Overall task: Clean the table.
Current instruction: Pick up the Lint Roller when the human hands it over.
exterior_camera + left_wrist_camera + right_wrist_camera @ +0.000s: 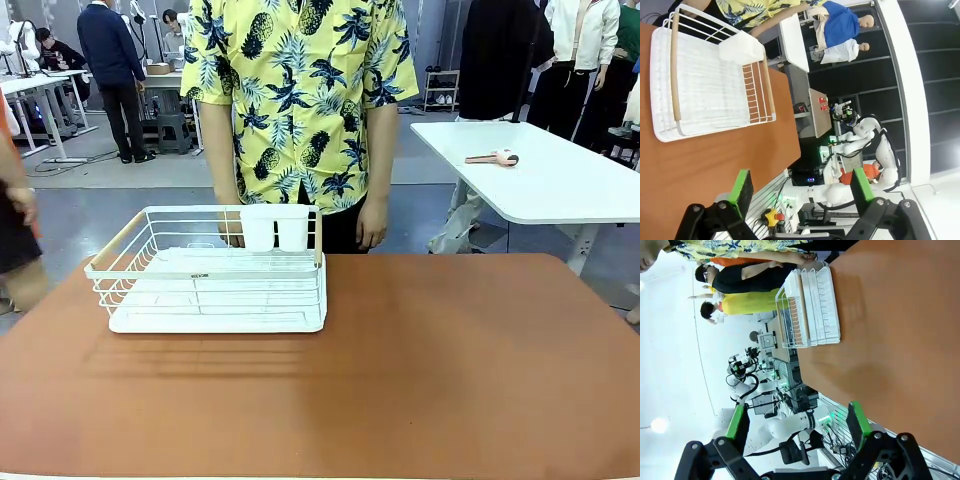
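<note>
between the green pads (742,191) nothing is held: left gripper (801,192) and right gripper (797,425) both gape wide, facing across the table (450,380). the rack (200,322) sits far left on it, a person's hand (372,228) just beside. a hasty reach could snag wires or strike that hand.

Bright, even indoor light; our frames are sharp.
We see a soft shadow on the surface (900,340) between the right gripper (797,418) and the rack (810,310); glare whitens the background beyond.

the tiny label (196,277) on the rack (130,262) is illegible.
</note>
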Available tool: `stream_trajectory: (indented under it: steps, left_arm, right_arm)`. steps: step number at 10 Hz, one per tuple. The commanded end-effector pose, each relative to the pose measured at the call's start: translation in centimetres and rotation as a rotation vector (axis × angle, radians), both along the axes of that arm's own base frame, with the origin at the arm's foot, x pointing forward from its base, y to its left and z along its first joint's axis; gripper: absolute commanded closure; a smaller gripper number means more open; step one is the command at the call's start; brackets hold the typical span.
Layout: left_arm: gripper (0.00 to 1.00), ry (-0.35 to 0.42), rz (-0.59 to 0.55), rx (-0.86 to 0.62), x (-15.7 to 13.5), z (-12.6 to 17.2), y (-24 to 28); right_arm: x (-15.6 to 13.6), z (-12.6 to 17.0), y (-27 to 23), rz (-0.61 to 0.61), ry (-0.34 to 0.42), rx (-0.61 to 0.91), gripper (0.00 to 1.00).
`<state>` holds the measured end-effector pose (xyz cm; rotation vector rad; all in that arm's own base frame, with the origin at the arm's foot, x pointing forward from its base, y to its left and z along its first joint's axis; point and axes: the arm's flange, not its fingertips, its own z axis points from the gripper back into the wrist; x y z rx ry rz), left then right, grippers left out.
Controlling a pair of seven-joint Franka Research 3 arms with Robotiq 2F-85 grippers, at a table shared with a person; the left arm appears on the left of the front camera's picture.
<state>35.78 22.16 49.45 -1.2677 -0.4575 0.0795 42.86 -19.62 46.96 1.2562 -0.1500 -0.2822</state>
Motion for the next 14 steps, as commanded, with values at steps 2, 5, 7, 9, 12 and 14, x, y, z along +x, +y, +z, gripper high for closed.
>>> stream_trajectory:
  steps: [2,5,7,9,12,14]
  left_arm:
    - [0.00,0.028,-0.012,-0.037,1.2,-0.2,0.0]
    - [0.00,0.021,-0.004,-0.010,0.5,-0.7,0.3]
    - [0.00,0.021,-0.004,-0.010,0.5,-0.7,0.3]
    - [0.00,0.021,-0.004,-0.010,0.5,-0.7,0.3]
    - [0.00,0.021,-0.004,-0.010,0.5,-0.7,0.3]
    - [0.00,0.021,-0.004,-0.010,0.5,-0.7,0.3]
  right_arm:
    - [0.0,0.6,-0.6,-0.018,-0.015,0.028,0.00]
    - [-0.2,-0.1,-0.8,-0.020,-0.001,0.008,0.00]
    - [-0.2,-0.1,-0.8,-0.020,-0.001,0.008,0.00]
    - [-0.2,-0.1,-0.8,-0.020,-0.001,0.008,0.00]
    - [-0.2,-0.1,-0.8,-0.020,-0.001,0.008,0.00]
    - [-0.2,-0.1,-0.8,-0.020,-0.001,0.008,0.00]
